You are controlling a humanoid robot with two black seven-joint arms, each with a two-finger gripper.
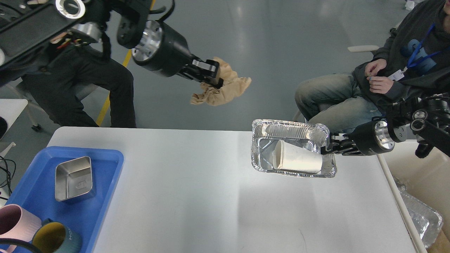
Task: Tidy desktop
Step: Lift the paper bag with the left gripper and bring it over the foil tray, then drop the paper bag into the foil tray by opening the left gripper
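The white desktop (197, 196) fills the lower part of the head view. My left gripper (212, 75) is shut on a crumpled brown paper wad (225, 92) and holds it high above the desktop's far edge, left of the foil tray. My right gripper (328, 147) is shut on the right rim of a silver foil tray (262, 154), held tilted a little above the desktop at its far right. A white paper cup (297, 162) lies on its side inside the tray.
A blue plastic tray (102, 186) at the left holds a steel box (74, 178), a pink mug (15, 225) and a green mug (56, 240). A beige bin (422, 179) with foil trays (425, 221) stands right of the table. Two people sit beyond.
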